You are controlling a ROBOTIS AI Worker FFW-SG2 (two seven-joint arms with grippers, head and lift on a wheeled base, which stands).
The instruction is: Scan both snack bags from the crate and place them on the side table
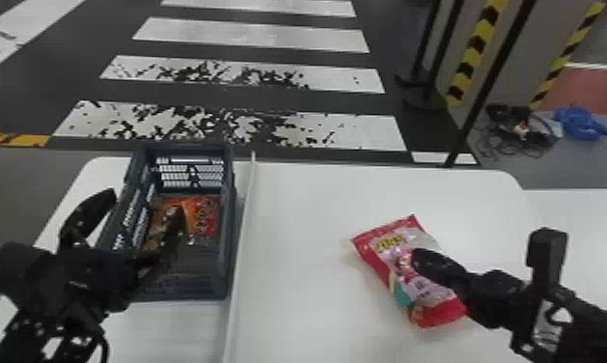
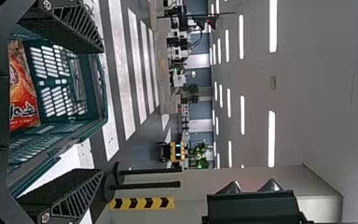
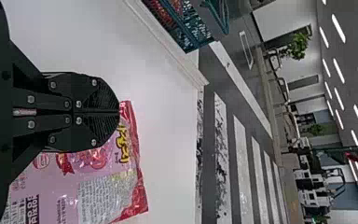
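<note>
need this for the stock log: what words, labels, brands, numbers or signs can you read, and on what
Nothing I can quote reliably:
Pink and red snack bag: yellow lettering and finer print, partly covered or too small
Orange snack bag in the crate: light lettering, too blurred
Yellow and black striped tape: no words seen

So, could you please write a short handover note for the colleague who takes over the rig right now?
Left gripper: open, at the crate.
Right gripper: fingers shut, at the pink and red snack bag; whether they pinch it is unclear.
Bags: the pink and red one is out of the crate, over the white table to the right of the divider; the orange one is in the crate.
Done: one bag out. I can't tell whether it is scanned.
Left: settle the pink and red bag on the side table, then take out, scan and place the orange one.
</note>
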